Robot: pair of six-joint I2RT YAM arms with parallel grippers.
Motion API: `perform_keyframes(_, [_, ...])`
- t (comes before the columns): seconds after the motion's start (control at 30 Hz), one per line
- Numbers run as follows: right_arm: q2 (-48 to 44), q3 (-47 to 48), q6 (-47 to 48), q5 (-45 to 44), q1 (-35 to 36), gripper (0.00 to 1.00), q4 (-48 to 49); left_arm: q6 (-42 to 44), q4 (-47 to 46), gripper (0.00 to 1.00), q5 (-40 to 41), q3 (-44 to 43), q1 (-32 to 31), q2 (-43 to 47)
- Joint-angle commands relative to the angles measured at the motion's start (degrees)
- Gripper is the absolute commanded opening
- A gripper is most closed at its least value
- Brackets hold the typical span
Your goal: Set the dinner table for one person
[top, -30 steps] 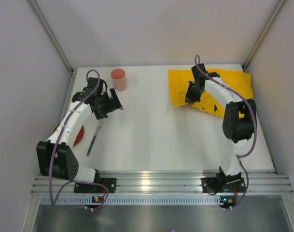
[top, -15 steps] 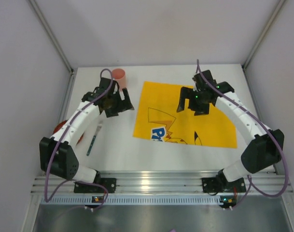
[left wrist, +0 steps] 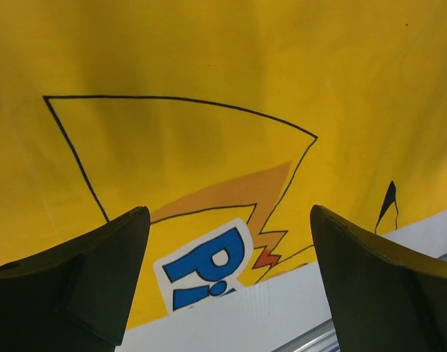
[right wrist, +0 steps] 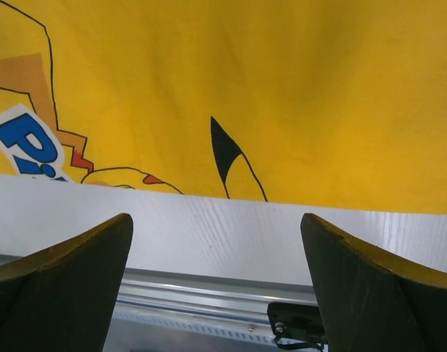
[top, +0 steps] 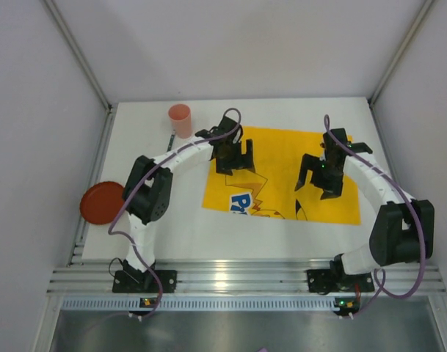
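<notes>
Stretching left to right across the top view: white dinner table (top: 179,224), long axis parallel to the ribbed aluminium rail (top: 245,277) at its near edge, by the arm bases. Lying flat on its right-centre part: yellow cartoon-print cloth (top: 278,154), likewise longer left to right, blue lettering toward the rail. Hovering over the cloth's far left corner: left gripper (top: 235,165), fingers spread wide, holding nothing. Poised over the cloth's right half: right gripper (top: 317,188), equally wide apart, empty, with cloth hem and bare white tabletop showing between its fingers. Standing upright near the far left corner: pink cup (top: 180,119). Sitting at the table's left edge, partly past it: red plate (top: 102,203).
</notes>
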State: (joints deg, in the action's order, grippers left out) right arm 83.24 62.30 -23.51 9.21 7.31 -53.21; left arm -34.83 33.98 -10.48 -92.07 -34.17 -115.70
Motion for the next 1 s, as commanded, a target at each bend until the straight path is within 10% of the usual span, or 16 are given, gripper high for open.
perform_keyframes(0.0, [-3.2, 1.9, 1.6, 1.8, -0.4, 0.98, 2.0, -0.5, -1.4, 0.95, -2.3, -2.7, 0.2, -3.3])
perform_keyframes(0.67, [-6.1, -3.7, 3.2, 1.2, -3.9, 1.0, 3.6, -2.8, -3.5, 0.95, 7.5, 34.1, 1.0, 18.4])
perform_keyframes(0.97, [-6.8, -3.2, 3.2, 1.5, -4.0, 1.0, 4.0, -1.0, 17.3, 0.99, 29.9, 16.8, 0.9, 25.4])
